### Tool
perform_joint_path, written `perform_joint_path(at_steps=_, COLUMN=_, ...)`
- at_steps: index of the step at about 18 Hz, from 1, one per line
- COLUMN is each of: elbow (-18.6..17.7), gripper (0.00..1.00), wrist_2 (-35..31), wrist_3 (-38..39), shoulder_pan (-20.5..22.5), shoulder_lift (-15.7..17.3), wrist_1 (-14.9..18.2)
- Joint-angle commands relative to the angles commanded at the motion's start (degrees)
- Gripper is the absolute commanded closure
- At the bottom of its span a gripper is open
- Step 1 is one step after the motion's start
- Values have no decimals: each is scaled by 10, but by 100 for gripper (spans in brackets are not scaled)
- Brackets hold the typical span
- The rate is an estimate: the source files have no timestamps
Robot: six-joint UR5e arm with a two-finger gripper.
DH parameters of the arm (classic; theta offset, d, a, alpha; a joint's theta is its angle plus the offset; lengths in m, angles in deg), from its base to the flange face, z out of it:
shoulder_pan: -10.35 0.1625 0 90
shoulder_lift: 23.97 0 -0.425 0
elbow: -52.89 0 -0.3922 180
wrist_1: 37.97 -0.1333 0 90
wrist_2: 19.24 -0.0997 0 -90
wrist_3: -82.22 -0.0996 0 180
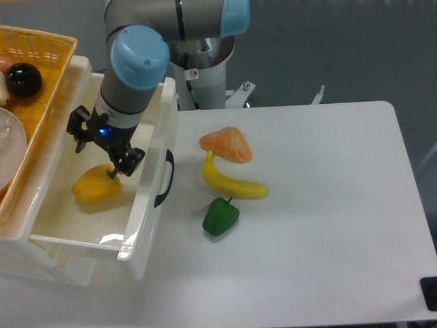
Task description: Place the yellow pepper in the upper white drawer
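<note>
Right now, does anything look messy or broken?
Nothing stands out. The yellow pepper lies on its side inside the upper white drawer, under the open end effector. Nothing looks spilled or damaged.
</note>
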Motion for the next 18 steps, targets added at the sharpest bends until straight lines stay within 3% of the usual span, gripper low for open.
perform_joint_path(at_steps=6, elbow=8, gripper=6, wrist_2=12, wrist_3=-1, shoulder_pan=35, shoulder_lift=9, wrist_1=-4)
perform_joint_path(at_steps=18, elbow=11, gripper=0, wrist_2=49, wrist_3=-11, shoulder_pan=180, shoulder_lift=52, wrist_1=-6)
